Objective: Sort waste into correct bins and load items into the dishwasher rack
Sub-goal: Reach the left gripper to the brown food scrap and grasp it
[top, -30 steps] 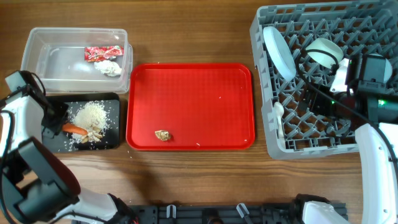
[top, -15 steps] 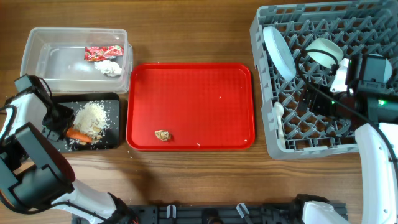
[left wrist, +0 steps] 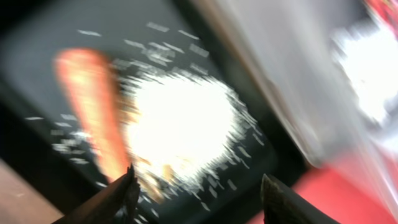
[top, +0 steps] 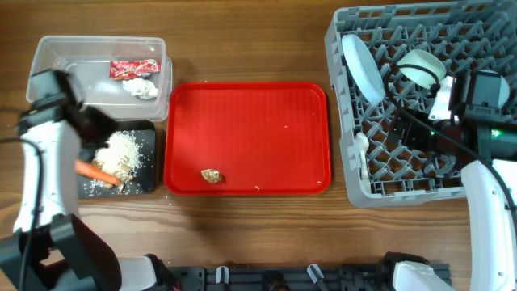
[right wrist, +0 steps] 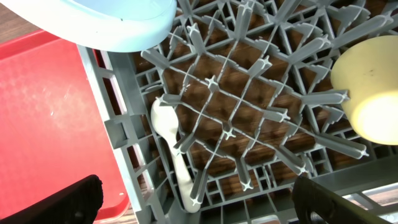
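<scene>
My left gripper [top: 103, 133] hangs open and empty over the black tray [top: 147, 183]; the left wrist view [left wrist: 199, 196] is motion-blurred. The tray holds an orange carrot [top: 97, 172] [left wrist: 87, 112], white rice-like crumbs [top: 127, 149] [left wrist: 180, 124] and small brown scraps. The clear tub [top: 48, 73] holds the red wrapper [top: 135, 68] and white tissue [top: 144, 87]. One brown scrap [top: 212, 175] lies on the red tray [top: 266, 113]. The grey rack [top: 349, 174] holds a blue plate [top: 362, 69], a bowl [top: 424, 66], the white spoon [top: 363, 149] [right wrist: 171, 143] and the yellow cup [right wrist: 373, 93]. My right gripper [top: 414, 132] [right wrist: 199, 205] is open and empty over the rack.
The red tray lies between the bins and the rack. The clear tub's wall [left wrist: 280, 81] stands just behind the black tray. Bare wooden table [top: 258, 234] runs along the front. Upright pegs fill the rack under my right gripper.
My left arm has swung from the black tray's left edge up and right, so the gripper now hangs over the tray near the crumbs. The right arm has not moved.
</scene>
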{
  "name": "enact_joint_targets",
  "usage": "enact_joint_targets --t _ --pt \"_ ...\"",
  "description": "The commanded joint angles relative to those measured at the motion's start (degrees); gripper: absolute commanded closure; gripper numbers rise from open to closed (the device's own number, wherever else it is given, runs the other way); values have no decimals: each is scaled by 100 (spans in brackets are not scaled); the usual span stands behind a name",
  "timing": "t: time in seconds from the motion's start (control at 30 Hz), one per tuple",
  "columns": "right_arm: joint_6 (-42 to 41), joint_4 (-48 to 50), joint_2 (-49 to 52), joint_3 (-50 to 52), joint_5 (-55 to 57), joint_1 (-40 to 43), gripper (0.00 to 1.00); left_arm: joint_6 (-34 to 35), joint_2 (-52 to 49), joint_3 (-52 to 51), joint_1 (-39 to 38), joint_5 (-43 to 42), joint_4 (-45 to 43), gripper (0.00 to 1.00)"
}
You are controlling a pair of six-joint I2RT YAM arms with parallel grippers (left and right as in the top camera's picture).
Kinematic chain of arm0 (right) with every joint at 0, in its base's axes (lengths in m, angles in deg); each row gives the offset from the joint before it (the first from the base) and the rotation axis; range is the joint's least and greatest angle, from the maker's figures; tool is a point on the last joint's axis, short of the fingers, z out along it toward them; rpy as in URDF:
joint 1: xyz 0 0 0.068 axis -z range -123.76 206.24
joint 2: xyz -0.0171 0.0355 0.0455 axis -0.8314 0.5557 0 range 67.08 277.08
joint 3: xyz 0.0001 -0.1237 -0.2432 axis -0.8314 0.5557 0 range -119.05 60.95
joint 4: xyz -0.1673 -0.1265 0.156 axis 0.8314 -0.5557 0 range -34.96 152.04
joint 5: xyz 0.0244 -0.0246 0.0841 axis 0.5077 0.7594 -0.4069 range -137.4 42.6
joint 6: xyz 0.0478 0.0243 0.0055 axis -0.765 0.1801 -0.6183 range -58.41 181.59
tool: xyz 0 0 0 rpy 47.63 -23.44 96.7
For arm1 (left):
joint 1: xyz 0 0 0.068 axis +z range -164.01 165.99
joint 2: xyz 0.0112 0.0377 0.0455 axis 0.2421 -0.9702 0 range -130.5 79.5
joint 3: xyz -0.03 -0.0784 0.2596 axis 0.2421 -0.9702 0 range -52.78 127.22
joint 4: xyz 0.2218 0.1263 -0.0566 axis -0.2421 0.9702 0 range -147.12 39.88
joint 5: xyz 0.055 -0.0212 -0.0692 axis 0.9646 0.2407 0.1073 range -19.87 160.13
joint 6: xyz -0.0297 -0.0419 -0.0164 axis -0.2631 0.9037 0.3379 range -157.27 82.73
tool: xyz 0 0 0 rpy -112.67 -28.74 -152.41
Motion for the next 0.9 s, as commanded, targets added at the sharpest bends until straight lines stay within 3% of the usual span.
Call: enact_joint_targets --t 0.0,0.07,0.2,0.33,0.73,0.87 --pt "-68 -7 37 -35 -55 31 0 -555 26 59 -1235 -706 221 28" --pt "-68 -7 37 -35 -57 31 0 -719 -39 59 -1869 -693 400 23" --pt "-68 -7 37 -35 -57 31 0 -610 -323 -48 -2914 -695 776 23" --pt "-68 -7 37 -35 -57 31 0 131 -566 -455 -3504 -695 695 20" --pt "-70 -11 37 -35 -57 31 0 428 -654 -1532 -4081 -798 -490 25" --pt "-66 -15 37 -35 -57 31 0 428 -662 -1644 -4081 -592 -693 38"
